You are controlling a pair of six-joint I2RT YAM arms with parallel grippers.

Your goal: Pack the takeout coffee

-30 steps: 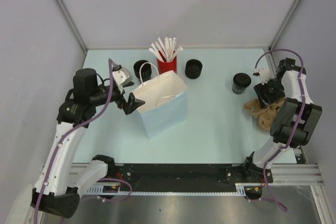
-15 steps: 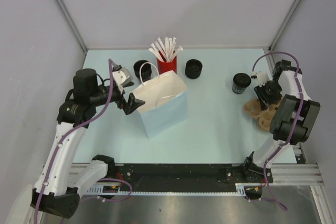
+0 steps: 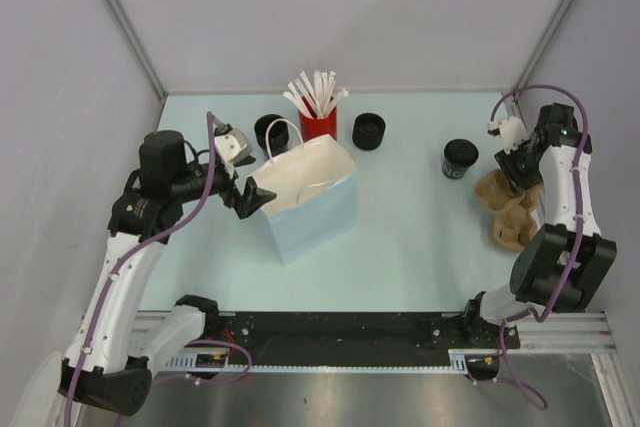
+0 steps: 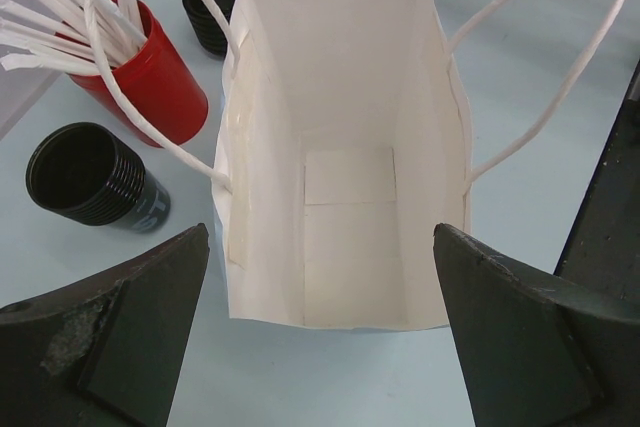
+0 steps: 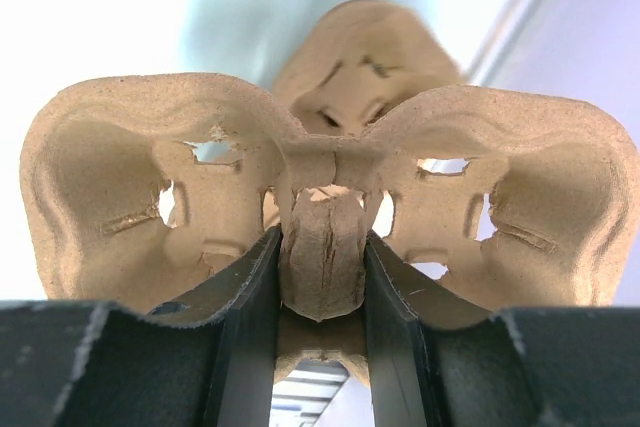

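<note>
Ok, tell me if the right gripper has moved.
Yes: the right gripper, shut on the cardboard tray, moved up.

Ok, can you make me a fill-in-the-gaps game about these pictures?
The cardboard tray is pinched by the fingers of the ____ arm.
Inside, the white paper bag is ____.
The white sticks stand in the ____ cup.
The left fingers stand ____, holding nothing.
Missing words: right, empty, red, open.
</note>
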